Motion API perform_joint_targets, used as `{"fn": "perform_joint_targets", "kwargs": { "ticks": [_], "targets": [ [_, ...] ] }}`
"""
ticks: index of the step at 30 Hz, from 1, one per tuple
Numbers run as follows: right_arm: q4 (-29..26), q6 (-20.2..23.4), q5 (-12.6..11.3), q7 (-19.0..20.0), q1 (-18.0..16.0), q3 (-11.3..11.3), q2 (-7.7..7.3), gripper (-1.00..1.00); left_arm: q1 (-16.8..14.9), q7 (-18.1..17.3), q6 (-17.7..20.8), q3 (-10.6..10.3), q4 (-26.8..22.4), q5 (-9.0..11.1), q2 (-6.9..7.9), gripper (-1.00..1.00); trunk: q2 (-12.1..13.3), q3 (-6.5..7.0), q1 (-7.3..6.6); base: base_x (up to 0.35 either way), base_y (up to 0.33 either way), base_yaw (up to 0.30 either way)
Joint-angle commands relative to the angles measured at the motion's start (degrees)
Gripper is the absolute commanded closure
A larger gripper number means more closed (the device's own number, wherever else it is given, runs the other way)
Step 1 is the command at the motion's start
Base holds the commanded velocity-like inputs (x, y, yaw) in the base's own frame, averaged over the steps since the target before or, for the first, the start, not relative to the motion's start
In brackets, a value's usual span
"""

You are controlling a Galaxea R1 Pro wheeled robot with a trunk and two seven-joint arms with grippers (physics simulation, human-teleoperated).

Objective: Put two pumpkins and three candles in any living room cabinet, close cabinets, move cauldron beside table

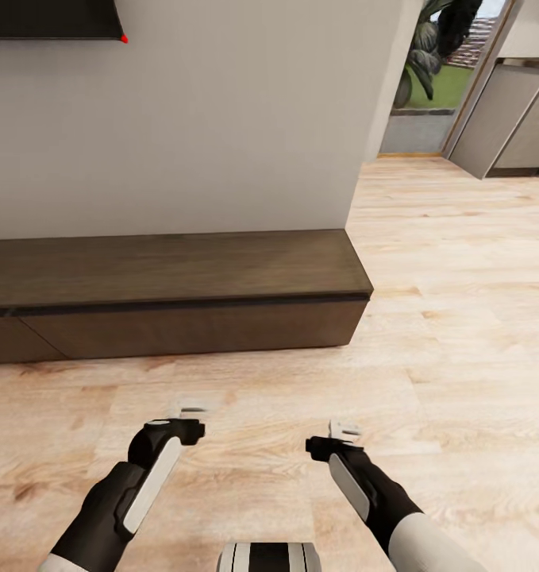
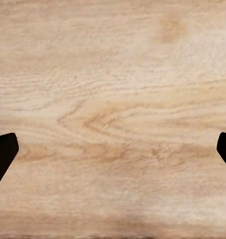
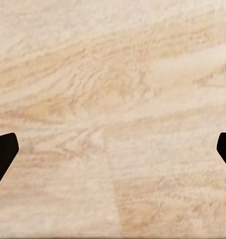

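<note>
The cabinet [image 1: 174, 294], a long low dark-brown wood console, stands against the grey wall ahead, its drawer fronts shut. My left gripper [image 1: 193, 410] hangs over the wood floor a short way in front of it, open and empty. My right gripper [image 1: 344, 429] hangs over the floor in front of the cabinet's right end, also open and empty. In each wrist view the dark fingertips [image 2: 3, 154] [image 3: 3, 154] sit wide apart at the picture's edges, with bare floor planks between them. The pumpkins, candles, cauldron and table are out of view.
A dark screen [image 1: 51, 20] hangs on the wall at upper left. Pale wood floor [image 1: 460, 278] runs past the cabinet's right end toward grey kitchen units [image 1: 511, 119] and a doorway with a plant [image 1: 436, 40] outside.
</note>
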Motion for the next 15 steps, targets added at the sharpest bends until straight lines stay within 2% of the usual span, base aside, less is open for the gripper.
{"fn": "perform_joint_targets", "kwargs": {
  "ticks": [1, 4, 5, 9, 11, 15],
  "targets": [
    [-0.09, 0.31, -0.55, -0.53, -0.03, 0.10, -0.05, -1.00, -0.03, 0.60, 0.60, 0.27, -0.01, 0.94, 0.05, -1.00, -0.02, -0.04, -0.01, 0.000, 0.000, 0.000],
    [0.03, 0.50, -0.60, -0.44, 0.02, -0.12, -0.10, -1.00, -0.02, 0.52, 3.56, 1.05, 0.10, 3.82, 0.07, -1.00, -0.02, -0.04, -0.01, 0.000, 0.000, 0.000],
    [0.26, 0.43, -0.82, -0.23, 0.11, -0.15, -0.16, -1.00, -0.02, 0.57, 4.33, 1.38, 0.16, 5.84, 0.32, -1.00, -0.02, -0.04, -0.01, 0.000, 0.000, 0.000],
    [0.21, 0.54, -1.60, 0.09, 0.20, -0.11, -0.22, -1.00, 0.03, 0.70, 4.84, 2.58, 0.80, 9.54, 0.62, -1.00, -0.02, -0.04, -0.01, 0.000, 0.000, 0.000],
    [0.36, 0.31, -1.71, 0.14, 0.22, -0.06, -0.22, -1.00, 0.05, 0.62, 4.84, 2.90, 2.17, 10.33, 0.64, -1.00, -0.02, -0.04, -0.01, 0.000, 0.000, 0.000],
    [0.57, -0.33, -1.71, 0.23, 0.52, 0.00, -0.23, -1.00, 0.07, 0.41, 3.06, 3.20, 6.30, 10.74, 0.77, -1.00, 1.59, 0.68, -0.89, 0.000, 0.000, 0.000]
  ]
}}
